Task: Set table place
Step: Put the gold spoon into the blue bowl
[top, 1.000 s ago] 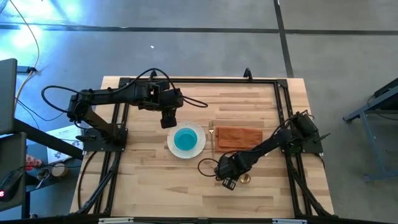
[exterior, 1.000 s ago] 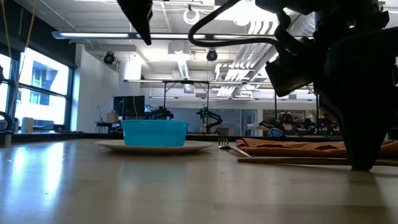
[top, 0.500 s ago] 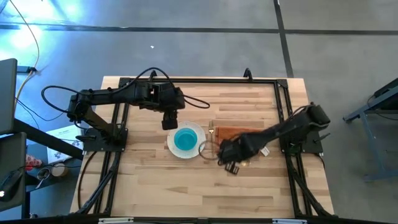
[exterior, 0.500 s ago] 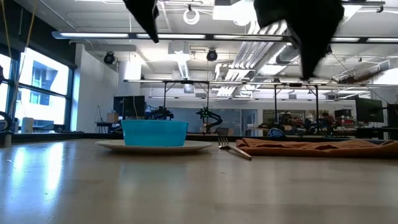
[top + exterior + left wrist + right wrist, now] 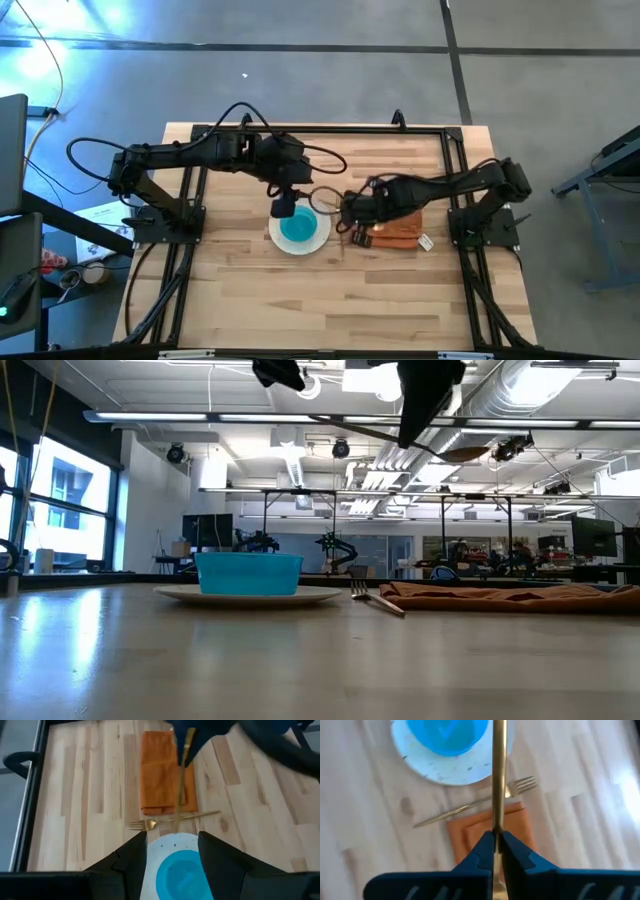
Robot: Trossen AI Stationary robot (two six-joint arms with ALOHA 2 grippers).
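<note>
Right wrist view shows the right gripper [image 5: 496,842] with fingers clamped on the gold spoon [image 5: 498,775], held aloft above the napkin [image 5: 485,832] beside the plate [image 5: 427,770]. Thin, stiff and slick, it likely wants a mid-handle pinch. Left gripper [image 5: 172,852], fingers part open, hovers over the plate.

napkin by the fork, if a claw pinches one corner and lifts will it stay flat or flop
Probably flop: the rust-orange napkin is folded cloth, with soft wrinkles showing in the low view. It looks light, so it may unfold and drag. The fork lies beside its edge and could get nudged.

no legible text or labels
</note>
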